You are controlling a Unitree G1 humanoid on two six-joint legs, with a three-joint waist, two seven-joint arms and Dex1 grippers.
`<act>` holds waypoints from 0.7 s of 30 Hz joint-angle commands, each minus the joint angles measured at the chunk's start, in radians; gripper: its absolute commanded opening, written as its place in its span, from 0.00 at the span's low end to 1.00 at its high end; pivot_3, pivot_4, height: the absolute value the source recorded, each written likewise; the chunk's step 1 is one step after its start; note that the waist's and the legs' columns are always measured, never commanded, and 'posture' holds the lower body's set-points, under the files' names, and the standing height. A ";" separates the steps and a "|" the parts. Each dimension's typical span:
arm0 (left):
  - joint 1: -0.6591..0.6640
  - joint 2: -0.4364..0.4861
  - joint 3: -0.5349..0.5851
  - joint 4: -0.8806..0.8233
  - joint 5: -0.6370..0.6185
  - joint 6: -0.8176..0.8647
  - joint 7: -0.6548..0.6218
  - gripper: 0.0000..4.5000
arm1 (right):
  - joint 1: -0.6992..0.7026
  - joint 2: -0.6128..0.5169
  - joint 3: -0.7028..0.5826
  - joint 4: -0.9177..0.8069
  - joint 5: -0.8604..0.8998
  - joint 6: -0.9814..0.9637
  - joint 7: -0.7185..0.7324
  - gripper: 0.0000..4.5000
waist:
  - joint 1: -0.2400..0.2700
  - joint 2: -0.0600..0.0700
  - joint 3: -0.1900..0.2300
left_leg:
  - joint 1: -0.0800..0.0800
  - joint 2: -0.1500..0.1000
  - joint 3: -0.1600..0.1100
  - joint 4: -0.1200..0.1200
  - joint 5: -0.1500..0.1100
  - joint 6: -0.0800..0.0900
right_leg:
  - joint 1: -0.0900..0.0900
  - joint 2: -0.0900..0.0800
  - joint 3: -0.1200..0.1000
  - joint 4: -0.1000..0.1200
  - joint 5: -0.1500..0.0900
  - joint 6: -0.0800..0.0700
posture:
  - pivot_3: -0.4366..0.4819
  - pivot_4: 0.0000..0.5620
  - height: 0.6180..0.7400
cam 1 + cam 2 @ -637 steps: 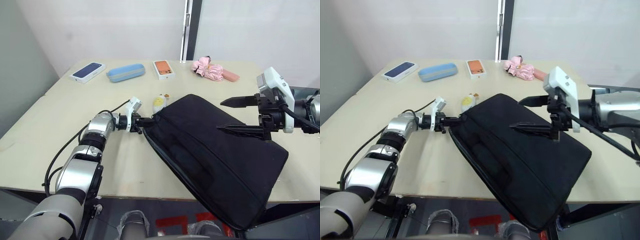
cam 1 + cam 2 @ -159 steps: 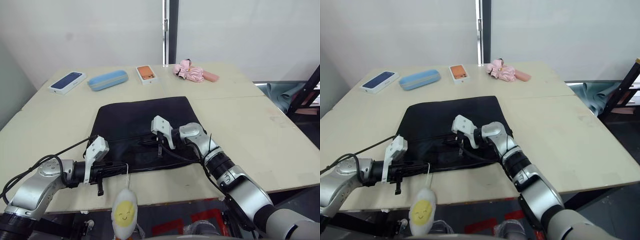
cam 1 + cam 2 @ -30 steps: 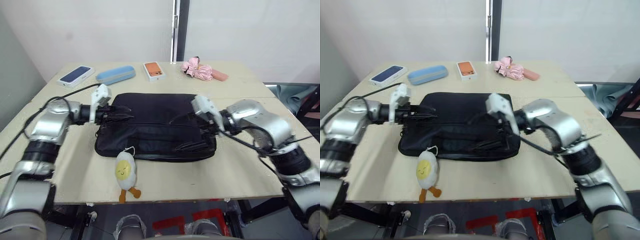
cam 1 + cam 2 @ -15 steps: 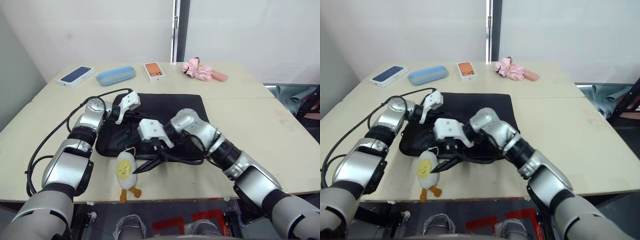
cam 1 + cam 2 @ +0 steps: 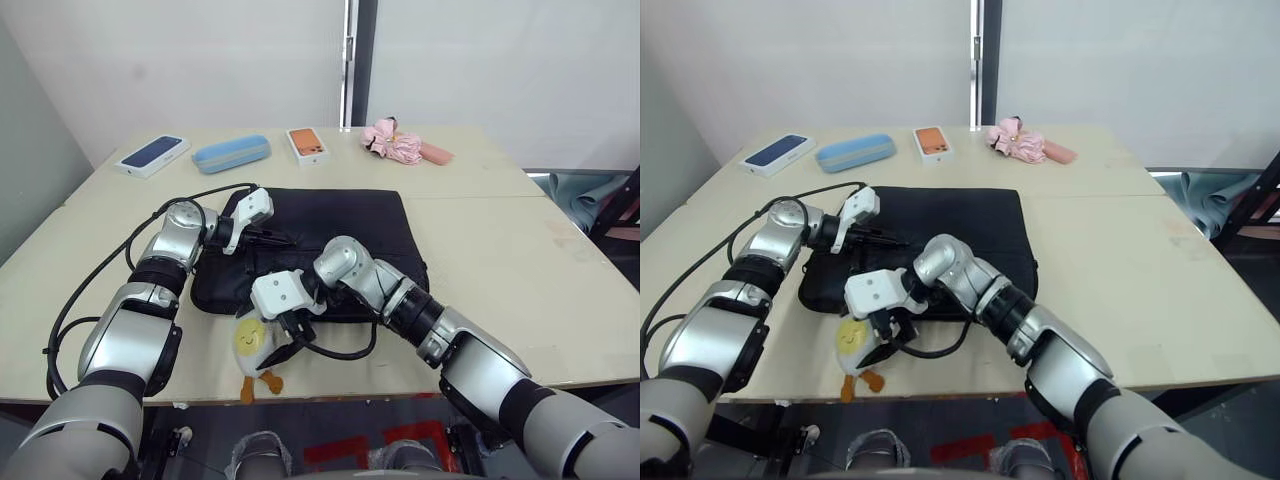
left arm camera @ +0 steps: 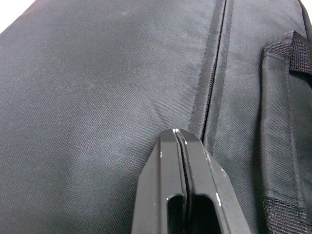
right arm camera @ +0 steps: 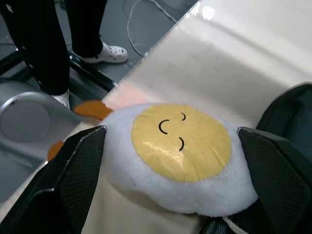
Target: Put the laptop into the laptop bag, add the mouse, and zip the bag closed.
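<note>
Lying flat, long axis left–right, laptop bag [image 5: 330,240]; left gripper [image 5: 283,240] closed empty — right gripper [image 5: 283,345] spread around charm [image 5: 250,338].

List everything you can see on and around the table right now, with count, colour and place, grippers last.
laptop bag: one, black, flat at the table's middle.
plush charm: one, white with a yellow face and orange feet, at the table's near edge in front of the bag.
phone box: one, dark blue on white, far left corner.
oval case: one, light blue, beside that box.
orange phone box: one, far edge, centre.
pink bundle: one, far edge, right of centre.
table: one, beige.
left gripper: shut, tips on the bag's top.
right gripper: open, fingers either side of the charm.
</note>
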 commanded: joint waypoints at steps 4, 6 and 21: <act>0.052 0.011 -0.038 0.018 0.065 0.006 0.007 0.00 | 0.029 -0.015 -0.047 -0.092 0.041 0.029 0.047 0.60 | 0.000 0.000 0.000 | 0.000 0.000 0.000 -0.001 0.000 0.000 | 0.000 0.000 0.000 -0.001 0.000 0.000 | 0.48 0.27 1.00; 0.054 0.007 -0.037 0.020 0.066 0.003 0.010 0.00 | 0.043 -0.019 -0.056 -0.115 0.056 0.053 0.055 0.43 | 0.000 0.000 0.000 | 0.000 0.000 0.000 -0.001 0.000 0.000 | 0.000 0.000 0.000 -0.001 0.000 0.000 | 0.48 0.27 1.00; 0.083 -0.011 -0.052 0.028 0.080 -0.036 0.013 0.00 | 0.157 -0.281 -0.192 -0.455 0.158 0.263 0.087 0.00 | 0.011 0.000 0.000 | 0.001 0.000 0.001 -0.004 0.000 0.000 | 0.000 0.000 0.000 -0.005 0.000 0.000 | 0.48 0.27 1.00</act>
